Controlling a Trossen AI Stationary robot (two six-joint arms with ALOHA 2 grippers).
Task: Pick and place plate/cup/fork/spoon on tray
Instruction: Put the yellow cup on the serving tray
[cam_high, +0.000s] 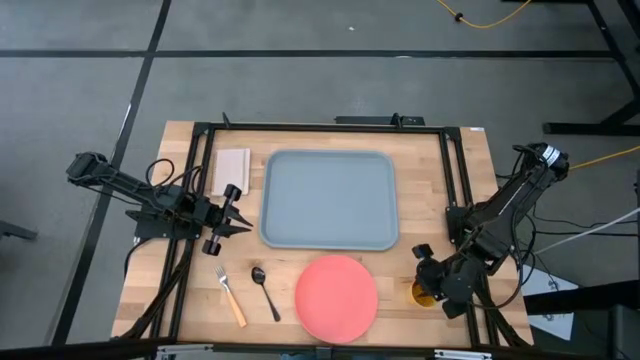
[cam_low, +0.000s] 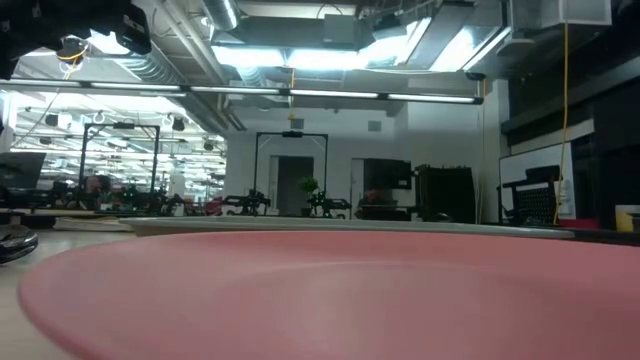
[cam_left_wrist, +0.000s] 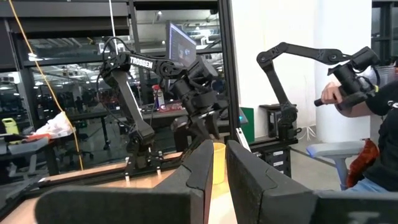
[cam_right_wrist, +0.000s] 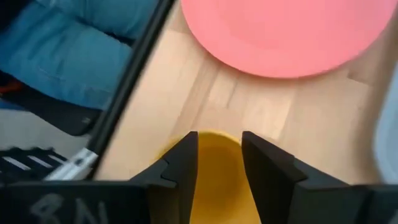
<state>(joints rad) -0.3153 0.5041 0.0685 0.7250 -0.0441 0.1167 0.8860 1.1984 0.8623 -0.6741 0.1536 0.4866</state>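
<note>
While the right end effector (cam_right_wrist: 219, 165) hangs low over the cup (cam_right_wrist: 214, 180) at the right front corner of the surface (cam_high: 400, 290), its two fingers stand a little apart, still above the yellow rim, and they do not press it yet. The cup looks to be the piece in hand: the step seems to be the grasp, and next it would need a firm close, a lift, and a carry leftward and back to the tray (cam_high: 329, 198), which lies bare. Just left of the cup sits the plate (cam_high: 336, 298), then the spoon (cam_high: 265, 292) and fork (cam_high: 230, 295). Across the surface, the left end effector (cam_high: 232, 222) waits beside the tray's left edge, near a pale pad (cam_high: 232, 170), fingers nearly together and empty.
</note>
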